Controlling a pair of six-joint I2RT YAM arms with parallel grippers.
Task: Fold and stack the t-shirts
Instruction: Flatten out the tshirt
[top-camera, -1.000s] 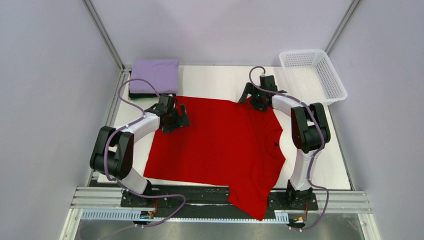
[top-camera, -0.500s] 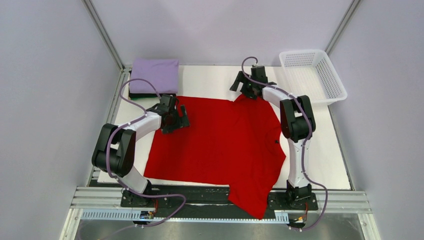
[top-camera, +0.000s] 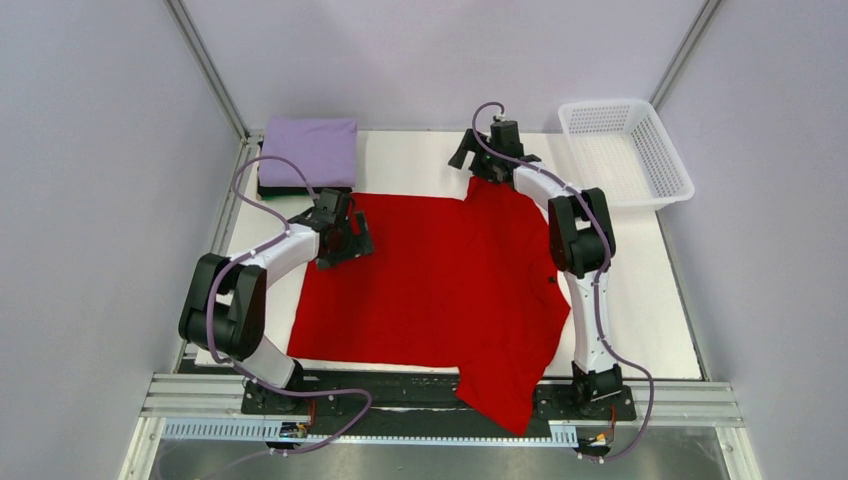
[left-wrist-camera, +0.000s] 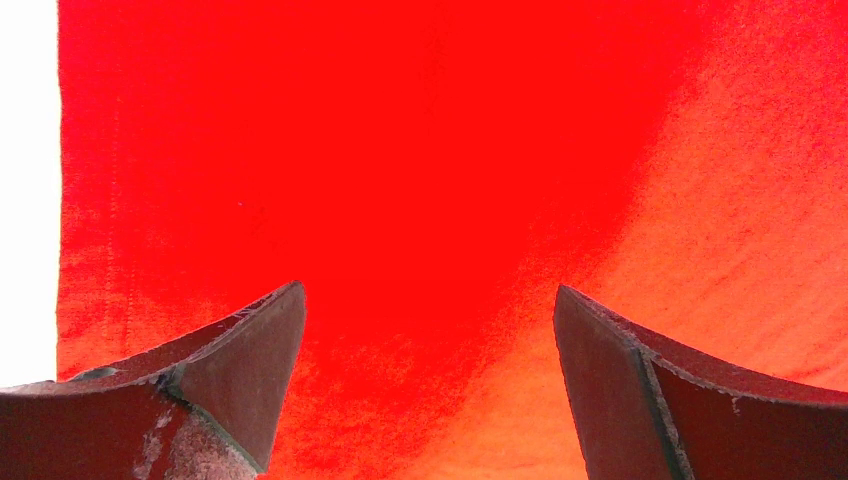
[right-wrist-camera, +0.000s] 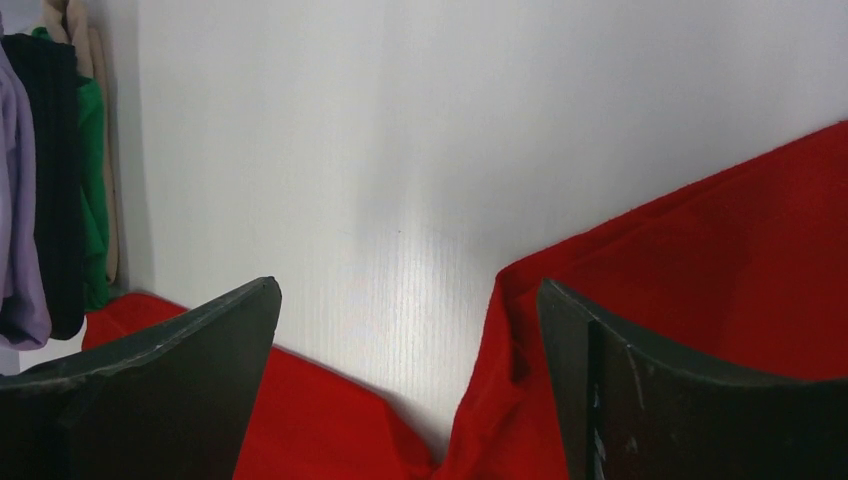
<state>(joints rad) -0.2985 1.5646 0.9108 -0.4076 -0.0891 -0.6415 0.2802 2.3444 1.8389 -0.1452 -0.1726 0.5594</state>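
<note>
Left end effector (left-wrist-camera: 430, 300) and right end effector (right-wrist-camera: 410, 290) are spread apart, empty, at the far edge of the plain bright red cloth t-shirt (top-camera: 430, 290), which is laid flat mid-table (top-camera: 420, 150). Folding is judged barely begun; that far edge must be pinched next.

dark tee (top-camera: 275, 189) mostly under lavender tee (top-camera: 310, 150), red tee (left-wrist-camera: 400, 150) cropped L wrist

White mesh basket (top-camera: 622, 165), far right
</note>
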